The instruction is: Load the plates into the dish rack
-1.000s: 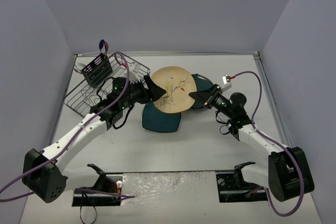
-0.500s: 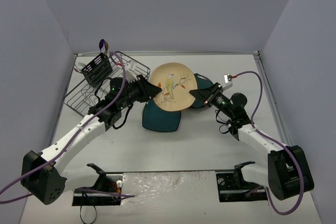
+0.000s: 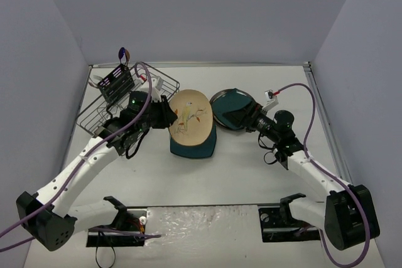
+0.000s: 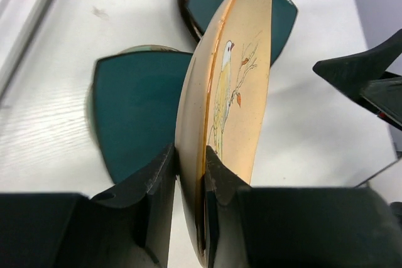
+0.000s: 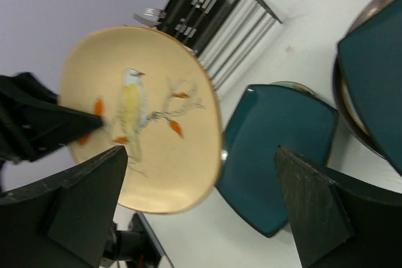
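Between the clamped fingers of the left gripper [image 4: 191, 167], hold the beige plate [image 4: 232, 92] upright while swinging toward the rack [image 3: 94, 116] behind it, as the right gripper [image 5: 201, 155] gapes empty.

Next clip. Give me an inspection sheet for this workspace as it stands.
Surface: white table, no spills seen.
Job's things: beige plate held on edge above the square teal plate; another square teal plate on a round dark-rimmed plate to its right; dish rack far left, no plate seen inside.
Clutter: utensils in the cutlery basket.
Claws: left claw shut on the beige plate; right claw open, holding nothing.
Cables: purple cables loop along both arms.
Surroundings: plain pale walls.
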`<action>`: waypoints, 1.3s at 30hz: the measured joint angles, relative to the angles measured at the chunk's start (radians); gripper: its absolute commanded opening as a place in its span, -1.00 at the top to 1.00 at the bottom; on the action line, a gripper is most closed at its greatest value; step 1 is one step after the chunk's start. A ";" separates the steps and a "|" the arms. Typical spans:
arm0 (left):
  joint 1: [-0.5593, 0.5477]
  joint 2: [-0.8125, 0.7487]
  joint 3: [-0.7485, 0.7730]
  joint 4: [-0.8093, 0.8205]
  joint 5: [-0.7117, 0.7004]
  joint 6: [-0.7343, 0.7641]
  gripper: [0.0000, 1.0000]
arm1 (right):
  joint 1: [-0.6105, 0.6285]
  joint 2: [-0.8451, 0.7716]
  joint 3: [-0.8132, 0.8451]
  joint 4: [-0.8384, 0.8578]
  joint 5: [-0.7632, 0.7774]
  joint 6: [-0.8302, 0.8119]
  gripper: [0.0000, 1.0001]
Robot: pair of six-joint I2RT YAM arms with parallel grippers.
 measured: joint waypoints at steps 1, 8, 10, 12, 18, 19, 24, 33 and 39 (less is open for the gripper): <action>0.000 -0.004 0.032 -0.036 -0.019 0.032 1.00 | 0.000 -0.005 0.008 -0.035 0.008 -0.025 -1.00; 0.003 -0.069 0.293 -0.238 -0.224 0.317 1.00 | 0.000 -0.094 0.019 -0.187 0.037 -0.146 -1.00; 0.008 -0.078 0.372 -0.289 -0.320 0.433 1.00 | 0.000 -0.113 0.019 -0.216 0.037 -0.172 -1.00; 0.018 -0.079 0.432 -0.322 -0.419 0.554 1.00 | 0.000 -0.126 0.019 -0.232 0.032 -0.189 -1.00; 0.196 -0.044 0.501 -0.357 -0.518 0.798 1.00 | 0.000 -0.143 0.019 -0.260 0.006 -0.222 -1.00; 0.235 -0.030 0.502 -0.358 -0.512 0.830 1.00 | 0.000 -0.143 0.019 -0.265 0.002 -0.227 -1.00; 0.395 0.090 0.504 -0.359 -0.446 0.957 1.00 | 0.003 -0.143 0.018 -0.271 -0.016 -0.234 -1.00; 0.572 0.298 0.471 -0.269 -0.311 1.138 1.00 | 0.082 -0.114 0.008 -0.275 -0.027 -0.246 -1.00; 0.644 0.347 0.432 -0.215 -0.225 1.209 1.00 | 0.118 -0.083 0.008 -0.283 -0.032 -0.256 -1.00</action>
